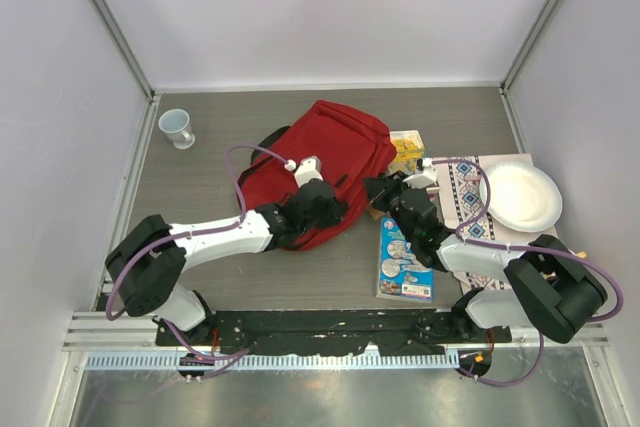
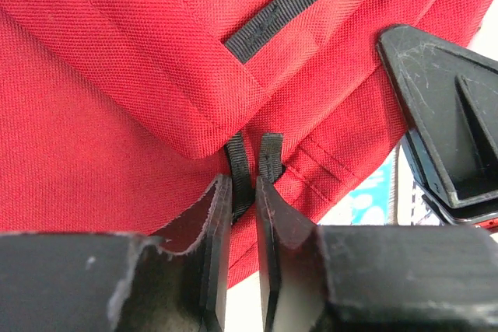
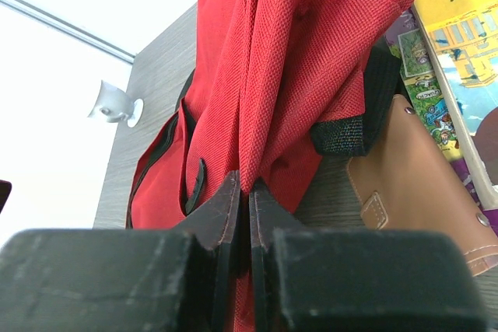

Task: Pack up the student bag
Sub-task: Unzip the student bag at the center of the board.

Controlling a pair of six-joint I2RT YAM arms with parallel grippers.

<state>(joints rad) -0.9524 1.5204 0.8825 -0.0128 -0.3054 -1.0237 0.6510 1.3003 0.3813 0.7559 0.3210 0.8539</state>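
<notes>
- bag (image 1: 330,152) is lying mid-table, between the two arms
- left gripper (image 2: 243,192) is closing on a black strap (image 2: 236,159) at the bag's edge
- right gripper (image 3: 249,192) is clamped on a fold of the bag's red fabric
- book (image 1: 405,262) sits just beside the bag, plate (image 1: 520,197) further right, cup (image 1: 178,128) well off to the left

The student bag (image 2: 117,75) fills all room ahead of the left gripper (image 2: 243,192). The right gripper (image 3: 249,192) crowds its right side. A brown case (image 3: 405,169) and yellow box (image 1: 407,147) block the right gripper's right. Bare counter (image 1: 230,277) opens left of the bag, up to 1 cup (image 1: 177,128).
</notes>
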